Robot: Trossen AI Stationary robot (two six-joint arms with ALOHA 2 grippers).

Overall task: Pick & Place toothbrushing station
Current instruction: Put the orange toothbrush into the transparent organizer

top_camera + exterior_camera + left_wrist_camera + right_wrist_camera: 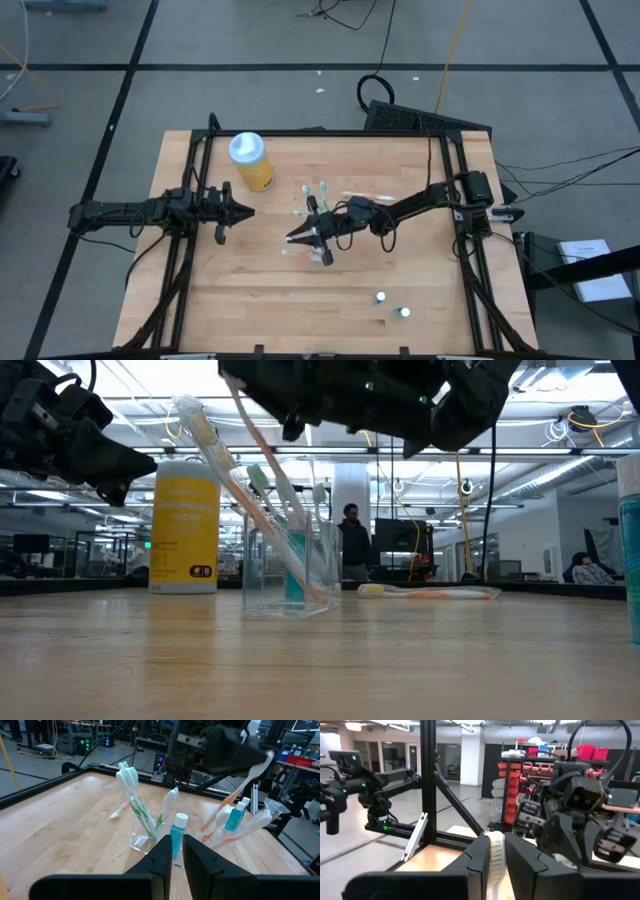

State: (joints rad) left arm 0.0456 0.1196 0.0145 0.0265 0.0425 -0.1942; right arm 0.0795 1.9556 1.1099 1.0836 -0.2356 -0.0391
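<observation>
Working room: I see bare table [250, 300] toward the near edge, where only two white-capped tubes [391, 305] stand, well apart from the cup.
Left side: my left gripper [240, 211] hangs near the table's left edge beside the yellow bottle [251, 161], fingers [165, 857] pressed nearly together on nothing.
Right gripper: my right gripper [305, 235] is over the table's middle, just above the clear cup [292, 572], pinching a white toothbrush [495, 857] by its bristled head.
Cup contents: green and orange brushes lean out of the cup with a teal tube [177, 835] standing among them.
Held brush axis: it slants steeply; in the low view its handle [265, 470] runs down from the gripper into the cup.
Loose brush: an orange-and-white toothbrush [430, 592] lies flat beyond the cup.
Hard to make out: from above the arm covers most of the cup, and I cannot count the brushes.
</observation>
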